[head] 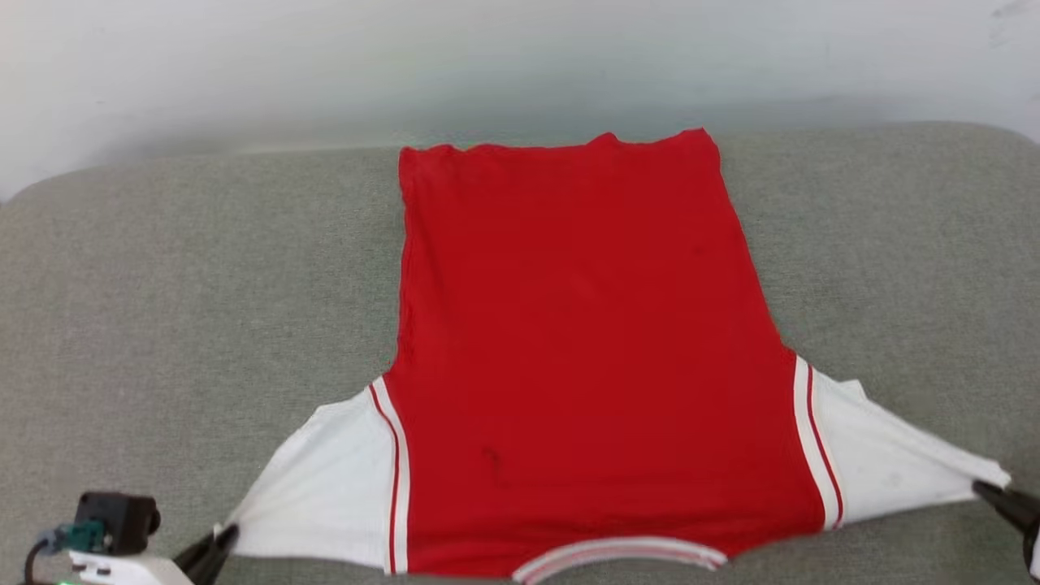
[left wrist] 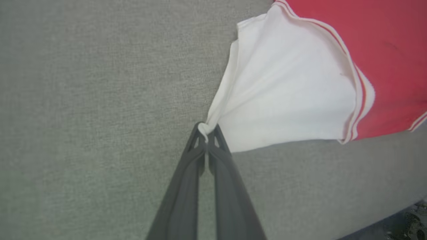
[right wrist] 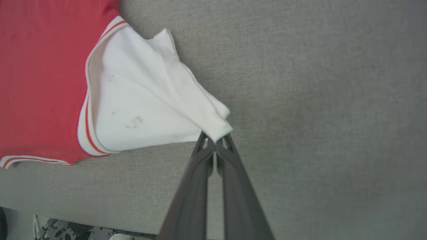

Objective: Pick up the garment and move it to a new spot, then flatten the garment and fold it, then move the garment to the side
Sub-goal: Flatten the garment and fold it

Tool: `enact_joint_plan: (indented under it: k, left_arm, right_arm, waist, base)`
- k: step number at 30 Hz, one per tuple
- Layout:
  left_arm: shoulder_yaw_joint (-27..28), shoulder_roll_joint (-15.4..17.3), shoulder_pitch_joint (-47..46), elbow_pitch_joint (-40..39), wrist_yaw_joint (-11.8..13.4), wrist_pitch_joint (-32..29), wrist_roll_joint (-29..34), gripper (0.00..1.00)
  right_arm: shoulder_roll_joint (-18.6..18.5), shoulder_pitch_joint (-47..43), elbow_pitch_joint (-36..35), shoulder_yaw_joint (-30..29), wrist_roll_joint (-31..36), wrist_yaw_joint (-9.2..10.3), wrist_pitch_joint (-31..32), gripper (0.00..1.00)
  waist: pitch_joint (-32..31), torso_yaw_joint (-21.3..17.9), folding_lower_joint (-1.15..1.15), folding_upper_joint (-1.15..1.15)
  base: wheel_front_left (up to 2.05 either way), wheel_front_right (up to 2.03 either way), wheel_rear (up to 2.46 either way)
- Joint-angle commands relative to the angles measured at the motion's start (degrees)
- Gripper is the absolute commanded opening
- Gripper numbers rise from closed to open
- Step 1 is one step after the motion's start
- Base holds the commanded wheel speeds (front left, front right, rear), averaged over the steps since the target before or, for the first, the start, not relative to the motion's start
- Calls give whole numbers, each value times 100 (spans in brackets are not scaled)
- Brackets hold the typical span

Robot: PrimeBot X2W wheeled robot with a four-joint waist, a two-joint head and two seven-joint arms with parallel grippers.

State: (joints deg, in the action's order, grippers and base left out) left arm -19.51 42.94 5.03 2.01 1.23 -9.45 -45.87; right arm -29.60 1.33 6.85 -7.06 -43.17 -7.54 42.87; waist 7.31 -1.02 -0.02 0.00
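Jaws on both arms are closed, each pinching a sleeve tip of the garment (head: 585, 325).

1. Left gripper (left wrist: 207, 133): the two dark fingers meet at the tips, with a small bunch of white cloth from the left sleeve (head: 325, 487) clamped between them. The gripper sits at the near left of the scene, low over the grey fabric surface (head: 162, 284). The sleeve is drawn out towards it into a taut triangle.

2. Right gripper (right wrist: 216, 140): the fingers are likewise pressed together, holding the cuff corner of the right sleeve (head: 886, 463). It sits at the near right. This sleeve is also pulled outward to a point, with a loose fold along its far edge.

3. Garment position: it lies spread flat on the grey surface, centred between the two grippers. The collar (head: 621, 556), white with red striping, is at the near edge. The hem (head: 552, 146) lies at the far edge, close to the pale wall (head: 325, 65). The upward face is plain red. Red-and-white stripe trim (head: 396, 479) runs where each white sleeve joins the body.

4. Surface marks: a small dark spot (head: 491, 457) shows on the red panel near the left sleeve seam, and faint smudges (right wrist: 133, 121) on the right sleeve.
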Motion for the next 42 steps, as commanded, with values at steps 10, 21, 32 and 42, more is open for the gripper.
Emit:
enact_joint_plan:
  k: [10,21,32,42]
  left_arm:
    - [-233,-76,288,-400,48,-382,-209,0]
    - [-357,-104,-4,-1316,-30,-954,-561,0]
    - [-576,61,-319,-2590,72,-1421,-281,0]
    - [-957,-111,-852,-3147,-9,-1512,400,0]
  right_arm:
    - [386,-617,-633,-591,474,9,611,0]
    - [250,206,-1598,-733,134,6,1279,100]
    - [307,2591,-1745,-757,363,6,2705,100]
    - [237,4818,-840,-665,1635,6,4103,100]
  waist:
    - [166,25,2,0]
    - [858,378,2,0]
    - [1972,1108,2,0]
    - [2841,1970,2,0]
  base:
    - [0,0,0]
    - [0,0,0]
    - [0,0,0]
    - [0,0,0]
